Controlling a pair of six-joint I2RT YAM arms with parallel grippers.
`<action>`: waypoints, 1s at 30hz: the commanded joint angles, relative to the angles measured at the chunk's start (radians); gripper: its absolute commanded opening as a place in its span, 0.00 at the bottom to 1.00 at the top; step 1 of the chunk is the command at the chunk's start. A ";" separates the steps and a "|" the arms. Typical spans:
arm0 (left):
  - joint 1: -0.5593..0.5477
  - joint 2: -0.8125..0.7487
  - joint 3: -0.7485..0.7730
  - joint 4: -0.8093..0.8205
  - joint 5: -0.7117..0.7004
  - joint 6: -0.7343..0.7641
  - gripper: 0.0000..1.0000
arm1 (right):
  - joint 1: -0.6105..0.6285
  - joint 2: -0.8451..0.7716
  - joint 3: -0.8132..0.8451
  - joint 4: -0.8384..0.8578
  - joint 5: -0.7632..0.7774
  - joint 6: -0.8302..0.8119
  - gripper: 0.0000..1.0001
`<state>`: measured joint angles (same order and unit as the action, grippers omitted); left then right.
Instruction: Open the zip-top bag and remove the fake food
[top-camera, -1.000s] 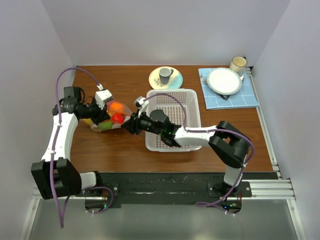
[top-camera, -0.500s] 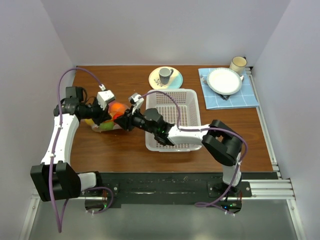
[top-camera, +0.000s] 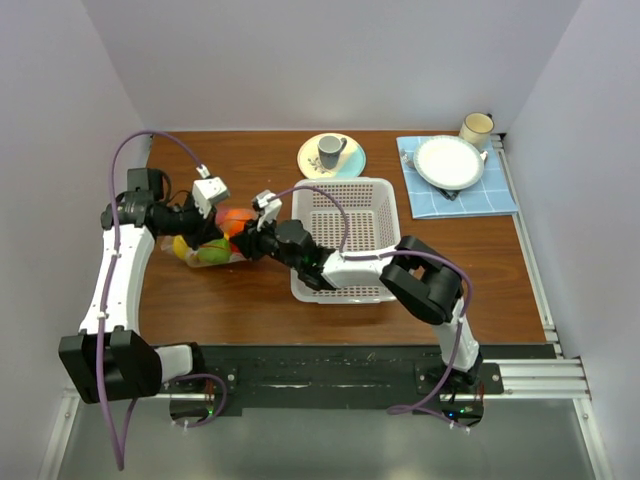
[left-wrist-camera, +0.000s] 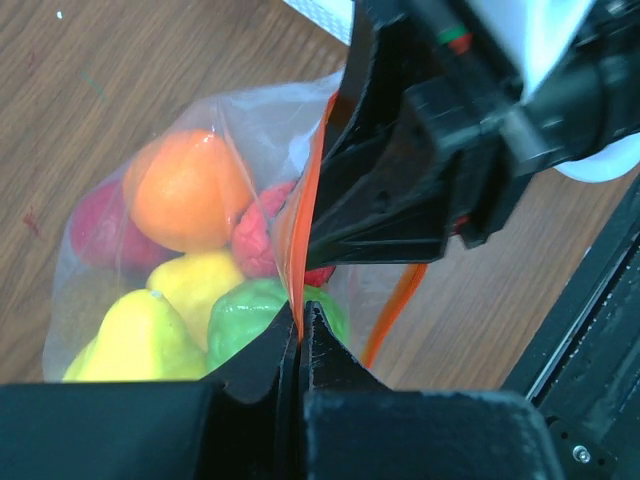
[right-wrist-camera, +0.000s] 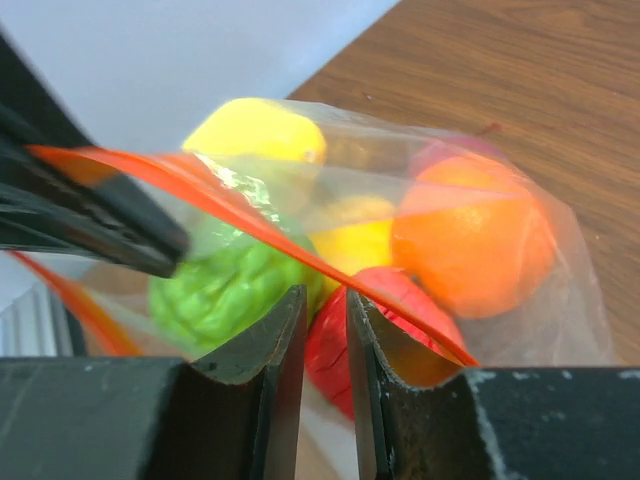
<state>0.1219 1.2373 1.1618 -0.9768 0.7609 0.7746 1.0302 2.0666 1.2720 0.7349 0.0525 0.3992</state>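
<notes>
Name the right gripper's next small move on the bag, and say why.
Probably ease forward and pinch the near zip strip. The left gripper is shut on one lip of the zip-top bag; the right gripper has narrowly parted jaws just short of the other.

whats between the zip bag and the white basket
In the top view, the right gripper lies across that gap, stretching from the basket side to the edge of the zip-top bag.

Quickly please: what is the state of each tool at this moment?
Left tool: closed, holding the zip-top bag by its orange strip.
Right tool: almost closed near the same strip; whether it holds it cannot be told.
</notes>
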 joint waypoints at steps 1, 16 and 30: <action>-0.011 -0.029 0.044 -0.030 0.052 0.020 0.00 | 0.022 -0.013 0.035 0.011 0.023 -0.051 0.25; -0.041 0.048 -0.050 0.334 -0.089 -0.162 0.00 | 0.188 -0.151 -0.184 -0.138 -0.128 -0.197 0.25; -0.056 -0.033 -0.017 0.127 -0.092 -0.051 0.00 | 0.169 -0.373 -0.246 -0.129 0.145 -0.275 0.37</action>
<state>0.0711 1.2533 1.1206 -0.7746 0.6575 0.6743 1.2148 1.8191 1.0290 0.5335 0.0643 0.1734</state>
